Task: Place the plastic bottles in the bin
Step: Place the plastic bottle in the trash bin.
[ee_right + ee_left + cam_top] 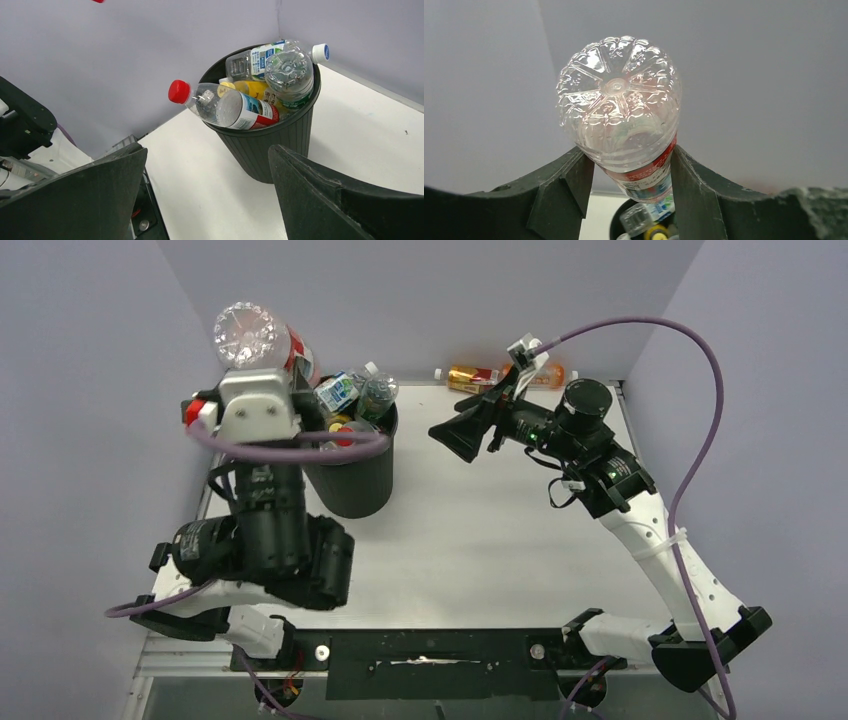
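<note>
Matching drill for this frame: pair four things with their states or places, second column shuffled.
Things:
1. left end effector
2. right end effector
3. red-capped bottle
4. amber bottle

States or places:
A. lying over the rim of the bin
B. open, holding nothing
C. on the table, at its far edge
D. shut on a clear bottle

Pairs: 1-D, 2-B, 3-A, 4-C.

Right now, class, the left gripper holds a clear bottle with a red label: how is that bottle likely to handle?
The clear bottle looks empty, so probably light for its size. Its thin ribbed wall would likely dent if the left gripper squeezed harder. Smooth and round, it may slip or, laid on its side, roll.
</note>
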You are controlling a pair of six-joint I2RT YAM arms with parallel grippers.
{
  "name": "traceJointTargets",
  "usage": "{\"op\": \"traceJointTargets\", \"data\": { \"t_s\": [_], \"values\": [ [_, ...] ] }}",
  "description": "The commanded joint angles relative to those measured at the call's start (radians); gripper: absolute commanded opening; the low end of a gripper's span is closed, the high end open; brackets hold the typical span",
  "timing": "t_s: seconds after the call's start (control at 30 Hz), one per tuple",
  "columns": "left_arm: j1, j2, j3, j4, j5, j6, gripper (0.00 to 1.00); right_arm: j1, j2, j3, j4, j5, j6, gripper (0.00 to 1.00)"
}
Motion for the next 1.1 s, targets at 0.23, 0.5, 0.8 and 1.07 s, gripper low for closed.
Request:
{"op": "traceJointTargets", "data": {
  "t_s": [0.23, 0.5, 0.8, 1.07],
  "values": [
    [0.453, -0.12, -0.073, -0.881, -0.147, -0.658, 0.47, -0.079, -0.087, -0.036, 0.017, -0.077, -0.001, 0.98],
    [0.73, -0.07, 0.084, -1.608, 0.149, -1.623, 0.52, -0.173, -0.118, -0.056, -0.008, -0.162, 0.001, 0.98],
    [1.137, 0.035, 0.262, -1.972, 0.67, -2.058, 0.52, -0.246, -0.176, -0.088, -0.052, -0.208, -0.016, 0.98],
    [1.445, 0.163, 0.489, -2.287, 1.045, -2.264, 0.51, -0.273, -0.186, -0.106, -0.057, -0.239, -0.015, 0.98]
  ]
}}
